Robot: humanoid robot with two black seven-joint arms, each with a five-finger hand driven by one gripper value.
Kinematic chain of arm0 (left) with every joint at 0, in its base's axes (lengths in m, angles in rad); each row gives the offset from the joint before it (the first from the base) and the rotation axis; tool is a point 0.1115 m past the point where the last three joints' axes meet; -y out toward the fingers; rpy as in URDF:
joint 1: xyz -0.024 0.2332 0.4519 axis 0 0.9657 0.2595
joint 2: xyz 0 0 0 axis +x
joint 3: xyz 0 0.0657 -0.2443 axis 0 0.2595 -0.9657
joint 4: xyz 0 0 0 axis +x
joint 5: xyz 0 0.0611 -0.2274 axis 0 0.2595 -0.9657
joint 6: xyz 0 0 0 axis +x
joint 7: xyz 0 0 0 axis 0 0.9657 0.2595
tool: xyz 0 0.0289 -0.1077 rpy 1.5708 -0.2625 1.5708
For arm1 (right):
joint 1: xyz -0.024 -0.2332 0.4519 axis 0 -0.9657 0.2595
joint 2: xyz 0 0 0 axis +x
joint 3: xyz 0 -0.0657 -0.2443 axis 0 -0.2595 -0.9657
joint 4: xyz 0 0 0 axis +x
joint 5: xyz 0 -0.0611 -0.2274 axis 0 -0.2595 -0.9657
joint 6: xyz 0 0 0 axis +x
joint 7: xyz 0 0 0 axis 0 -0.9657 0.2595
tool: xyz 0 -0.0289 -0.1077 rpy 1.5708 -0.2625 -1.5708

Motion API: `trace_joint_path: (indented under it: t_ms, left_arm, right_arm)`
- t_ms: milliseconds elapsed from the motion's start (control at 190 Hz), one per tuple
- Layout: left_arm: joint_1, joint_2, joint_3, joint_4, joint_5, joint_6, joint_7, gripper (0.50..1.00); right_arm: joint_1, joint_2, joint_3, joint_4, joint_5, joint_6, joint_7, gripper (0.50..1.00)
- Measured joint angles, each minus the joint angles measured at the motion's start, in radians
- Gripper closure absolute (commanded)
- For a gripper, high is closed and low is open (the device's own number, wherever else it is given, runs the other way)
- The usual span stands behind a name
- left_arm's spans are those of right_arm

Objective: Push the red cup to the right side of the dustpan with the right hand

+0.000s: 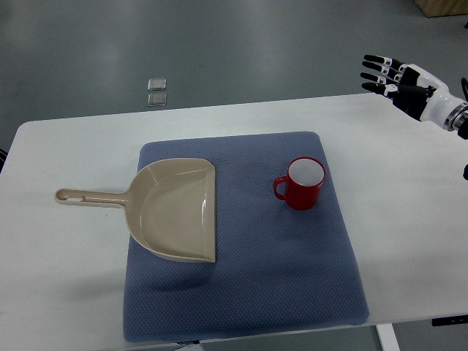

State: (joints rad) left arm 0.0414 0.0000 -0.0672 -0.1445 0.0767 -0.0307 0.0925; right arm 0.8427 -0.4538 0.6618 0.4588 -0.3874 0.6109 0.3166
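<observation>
A red cup (303, 184) with a white inside stands upright on a blue mat (292, 270), its handle pointing left. To its left lies a beige dustpan (175, 212), its handle stretching left onto the white table and its open edge facing the cup. My right hand (395, 79) hovers at the upper right, over the table's far right corner, well away from the cup. Its black fingers are spread and hold nothing. The left arm does not show.
The white table (66, 270) carries the mat in its middle. Two small clear squares (156, 91) lie on the grey floor beyond the far edge. A wooden box corner (442, 7) shows at the top right.
</observation>
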Motion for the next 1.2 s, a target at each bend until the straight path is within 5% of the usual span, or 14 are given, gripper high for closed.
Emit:
trace_joint_path:
  t_ms: [348,1201]
  left_arm:
    - [0.0,0.0,0.001,0.0,0.0,0.0,0.0,0.5]
    - [0.0,0.0,0.001,0.0,0.0,0.0,0.0,0.5]
  right_arm:
    - [-0.02,-0.047,-0.003,0.027,-0.322,0.0,0.28,0.564]
    - [-0.116,-0.09,-0.004,0.074,-0.347,0.0,0.294,0.564]
